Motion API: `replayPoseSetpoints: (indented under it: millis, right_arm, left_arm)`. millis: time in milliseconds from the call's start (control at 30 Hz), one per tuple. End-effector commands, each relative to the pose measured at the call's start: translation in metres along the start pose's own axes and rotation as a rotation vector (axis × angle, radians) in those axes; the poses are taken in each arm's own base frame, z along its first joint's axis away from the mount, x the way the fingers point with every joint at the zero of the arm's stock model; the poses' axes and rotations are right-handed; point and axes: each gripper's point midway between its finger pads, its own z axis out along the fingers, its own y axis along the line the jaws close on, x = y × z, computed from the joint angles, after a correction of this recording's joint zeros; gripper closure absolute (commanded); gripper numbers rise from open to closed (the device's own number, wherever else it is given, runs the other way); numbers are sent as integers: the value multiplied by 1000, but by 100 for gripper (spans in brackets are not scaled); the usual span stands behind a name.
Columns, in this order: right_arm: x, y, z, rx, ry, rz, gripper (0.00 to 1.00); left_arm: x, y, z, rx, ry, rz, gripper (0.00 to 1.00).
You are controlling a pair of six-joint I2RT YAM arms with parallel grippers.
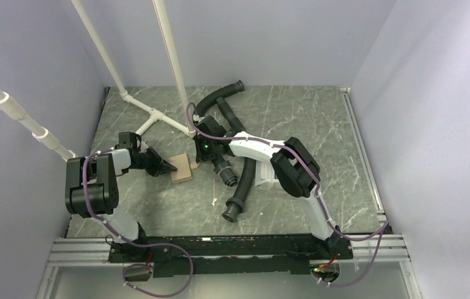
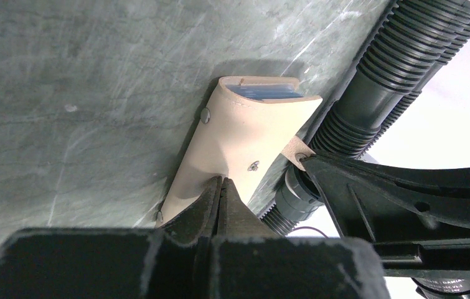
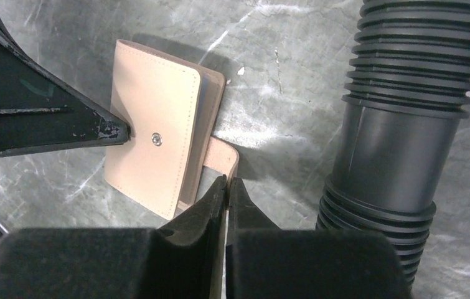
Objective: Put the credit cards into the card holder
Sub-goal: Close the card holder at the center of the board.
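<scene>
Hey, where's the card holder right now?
In the top view the card holder lies on the table left of centre, between the left gripper and the right gripper, with a black ribbed hose just to its right.

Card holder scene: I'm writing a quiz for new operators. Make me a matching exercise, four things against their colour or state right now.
Things
1. card holder
2. left claw
3. right claw
4. ribbed hose

States
A. black, lying right beside the holder
B. shut, pinching the snap tab
C. tan, folded over
D. shut, tips against the tan cover

Pairs: 1-C; 2-D; 3-B; 4-A
</scene>
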Motion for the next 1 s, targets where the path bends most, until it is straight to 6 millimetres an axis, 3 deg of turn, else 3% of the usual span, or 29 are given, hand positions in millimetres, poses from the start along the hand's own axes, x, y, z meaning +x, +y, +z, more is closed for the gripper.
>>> replayPoseSetpoints:
  millis: [0,233,567,967]
  right_arm:
    - [-17,16,-17,-48,-56,-15,100]
    - [-27,43,-21,-174,-82,19,100]
    - [-25,72,-8,-349,-54,97,100]
    - [-20,54,18,-280,-36,92,100]
  left_arm:
    - [-2,8,1,-42,-15,26,100]
    - [0,10,3,-37,-7,16,100]
    - [1,11,4,-34,-1,15,100]
    - [1,10,5,-28,4,12,100]
